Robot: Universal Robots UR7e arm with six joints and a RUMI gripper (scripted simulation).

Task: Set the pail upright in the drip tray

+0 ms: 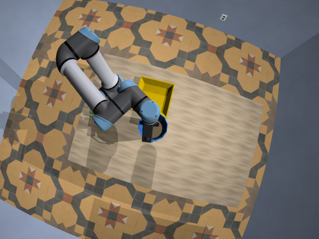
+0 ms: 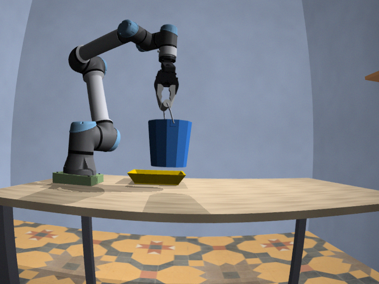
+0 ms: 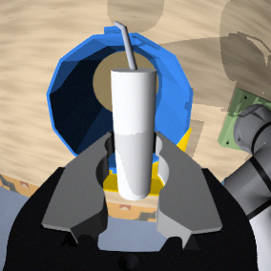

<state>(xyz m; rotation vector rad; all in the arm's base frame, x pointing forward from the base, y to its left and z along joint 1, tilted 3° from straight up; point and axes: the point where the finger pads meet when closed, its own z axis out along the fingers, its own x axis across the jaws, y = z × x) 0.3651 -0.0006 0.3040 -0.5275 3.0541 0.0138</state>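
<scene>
The blue pail (image 2: 169, 143) hangs upright in the air by its wire handle, whose white grip (image 3: 133, 134) is clamped between my fingers. My gripper (image 2: 166, 103) is shut on that grip and points straight down. In the side view the pail's base sits a little above the yellow drip tray (image 2: 156, 176). From above, the pail (image 1: 157, 129) is beside the tray (image 1: 156, 94), over the table just past the tray's near edge, not over its floor. In the wrist view the pail (image 3: 119, 91) opens below me and a strip of the yellow tray (image 3: 152, 182) shows at its edge.
The arm's green base plate (image 2: 77, 178) stands on the wooden table left of the tray. The arm's elbow (image 1: 105, 113) reaches over the table's left part. A wooden shelf edge (image 2: 372, 76) shows at the far right.
</scene>
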